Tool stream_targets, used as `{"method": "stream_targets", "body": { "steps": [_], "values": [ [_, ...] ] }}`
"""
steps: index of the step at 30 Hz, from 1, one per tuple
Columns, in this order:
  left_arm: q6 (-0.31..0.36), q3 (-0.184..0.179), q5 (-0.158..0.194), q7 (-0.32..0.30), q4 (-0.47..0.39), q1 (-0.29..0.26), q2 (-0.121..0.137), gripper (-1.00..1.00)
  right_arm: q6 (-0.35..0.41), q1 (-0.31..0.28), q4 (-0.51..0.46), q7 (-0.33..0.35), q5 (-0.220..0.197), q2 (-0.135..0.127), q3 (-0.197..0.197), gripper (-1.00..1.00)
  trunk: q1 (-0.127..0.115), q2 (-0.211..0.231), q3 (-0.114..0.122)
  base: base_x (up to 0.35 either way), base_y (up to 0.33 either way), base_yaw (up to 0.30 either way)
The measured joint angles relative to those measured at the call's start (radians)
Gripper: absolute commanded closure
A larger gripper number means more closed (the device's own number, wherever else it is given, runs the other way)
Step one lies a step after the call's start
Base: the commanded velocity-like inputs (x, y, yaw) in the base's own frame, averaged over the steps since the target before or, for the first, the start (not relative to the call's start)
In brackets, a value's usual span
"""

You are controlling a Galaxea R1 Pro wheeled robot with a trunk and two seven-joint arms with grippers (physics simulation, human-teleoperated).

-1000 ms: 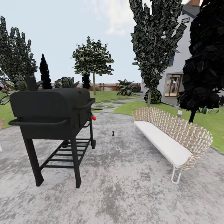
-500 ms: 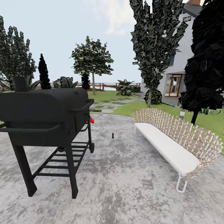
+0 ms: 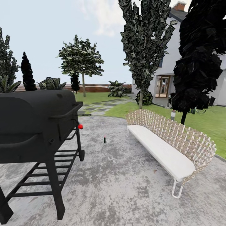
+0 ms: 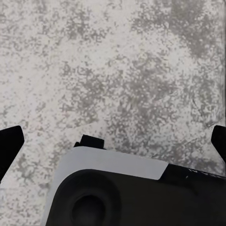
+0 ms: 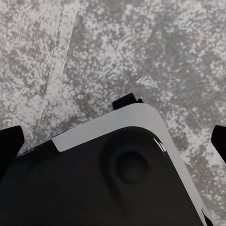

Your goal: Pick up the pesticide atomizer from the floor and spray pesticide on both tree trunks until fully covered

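Observation:
A small dark bottle with a reddish top, the pesticide atomizer [image 3: 104,139], stands upright on the grey paving between the grill and the bench, well ahead of me. On the lawn behind rises a tree with a thin bare trunk [image 3: 83,85] and a broad leafy canopy. A taller tree [image 3: 144,40] with a pale trunk [image 3: 140,99] grows nearer the house. My left gripper [image 4: 113,141] hangs open over the paving, nothing between its fingers. My right gripper [image 5: 113,141] is open and empty too.
A big black grill [image 3: 37,119] on legs stands close at the left. A woven bench [image 3: 166,141] with a white seat runs along the right. Dark cypress-like trees [image 3: 197,62], a house [image 3: 169,81], a stepping-stone path [image 3: 100,108] and a wooden fence [image 3: 97,87] lie beyond.
The whole head view has shifted: the grill now looms larger and further left, and the atomizer and bench sit slightly left. My camera moved, not the things.

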Motion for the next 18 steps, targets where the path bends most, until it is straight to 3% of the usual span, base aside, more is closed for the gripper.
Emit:
{"method": "stream_targets", "body": {
  "steps": [18],
  "values": [
    [0.000, 0.000, 0.000, 0.000, 0.000, 0.000, 0.000, -1.00, 0.002, 0.000, 0.001, 0.000, 0.005, 0.000, 0.002, -1.00, 0.000, 0.000, 0.000, 0.334, 0.000, -0.012]
  ]
}}
